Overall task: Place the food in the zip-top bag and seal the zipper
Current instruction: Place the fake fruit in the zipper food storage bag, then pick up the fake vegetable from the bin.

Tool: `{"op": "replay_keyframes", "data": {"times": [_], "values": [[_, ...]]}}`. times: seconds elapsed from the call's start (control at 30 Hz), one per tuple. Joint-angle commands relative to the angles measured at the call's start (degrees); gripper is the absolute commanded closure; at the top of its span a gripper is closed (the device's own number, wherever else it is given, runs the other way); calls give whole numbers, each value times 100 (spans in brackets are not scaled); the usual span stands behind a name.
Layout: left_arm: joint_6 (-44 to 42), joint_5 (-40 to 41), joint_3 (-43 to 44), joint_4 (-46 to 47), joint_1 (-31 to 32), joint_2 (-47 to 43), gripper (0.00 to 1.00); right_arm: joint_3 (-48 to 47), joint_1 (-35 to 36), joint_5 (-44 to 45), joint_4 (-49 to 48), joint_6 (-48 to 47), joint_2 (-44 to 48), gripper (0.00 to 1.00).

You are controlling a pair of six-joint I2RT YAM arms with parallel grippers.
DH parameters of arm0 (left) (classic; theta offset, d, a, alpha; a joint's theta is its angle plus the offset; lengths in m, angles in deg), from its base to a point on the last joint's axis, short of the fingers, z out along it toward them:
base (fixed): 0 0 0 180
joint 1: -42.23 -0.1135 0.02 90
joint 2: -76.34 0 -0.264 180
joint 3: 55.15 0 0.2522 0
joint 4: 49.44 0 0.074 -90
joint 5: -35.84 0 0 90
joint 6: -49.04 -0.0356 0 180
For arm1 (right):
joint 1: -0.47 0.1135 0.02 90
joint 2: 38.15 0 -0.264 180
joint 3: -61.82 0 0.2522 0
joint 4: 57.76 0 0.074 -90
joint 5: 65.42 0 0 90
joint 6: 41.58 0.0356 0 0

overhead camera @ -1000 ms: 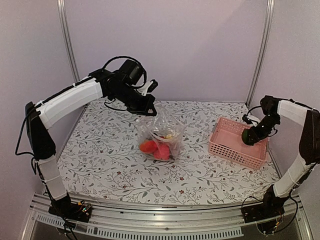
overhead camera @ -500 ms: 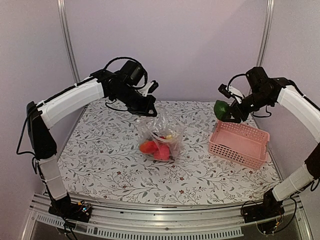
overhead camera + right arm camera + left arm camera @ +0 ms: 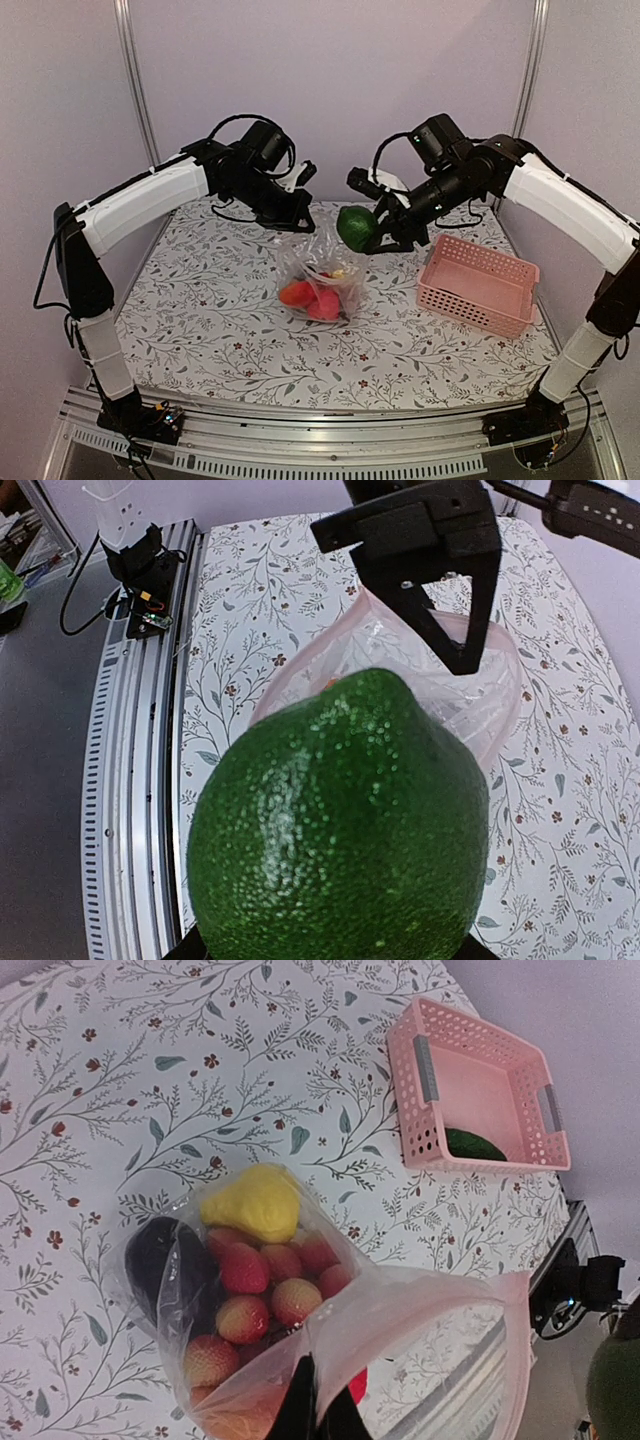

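Note:
The clear zip-top bag (image 3: 322, 265) stands mid-table holding a yellow piece (image 3: 255, 1203), a dark purple eggplant (image 3: 160, 1260) and several red round fruits (image 3: 250, 1280). My left gripper (image 3: 297, 222) is shut on the bag's rim (image 3: 318, 1410) and holds the mouth up; the pinkish zipper strip (image 3: 420, 1285) runs open along it. My right gripper (image 3: 375, 232) is shut on a round green fruit (image 3: 355, 227), held in the air just right of and above the bag's mouth. That fruit fills the right wrist view (image 3: 340, 820) and hides the fingers.
A pink lattice basket (image 3: 480, 285) stands on the right of the table; a dark green cucumber (image 3: 476, 1144) lies inside against its wall. The floral tablecloth spreads around the bag. The table's aluminium front rail (image 3: 130, 780) runs along the table's front edge.
My right arm has lifted the green fruit out of the basket and swung it left across the table to beside the bag's mouth. The left arm has held still with the bag.

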Motion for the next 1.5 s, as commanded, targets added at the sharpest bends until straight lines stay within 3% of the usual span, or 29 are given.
{"op": "replay_keyframes", "data": {"times": [0.0,0.13,0.33,0.4,0.63,1.13,1.47], "values": [[75,-69,52,160,-59,3,100,-412,324,179,-221,-56,-549,59],[80,-82,23,161,-65,-58,100,-641,440,271,-400,30,-1006,51],[68,-25,-44,160,-62,-135,100,-743,552,512,-380,94,-1226,26],[75,-24,-39,164,-65,-136,100,-708,551,557,-328,56,-1164,22],[72,-26,34,165,-67,-92,100,-355,333,889,-427,162,-480,23],[37,10,66,233,-91,-20,100,1830,-1716,1492,-62,12,791,33],[84,-72,33,237,-82,-29,100,2484,-2554,2118,-12,-315,343,42]]}}
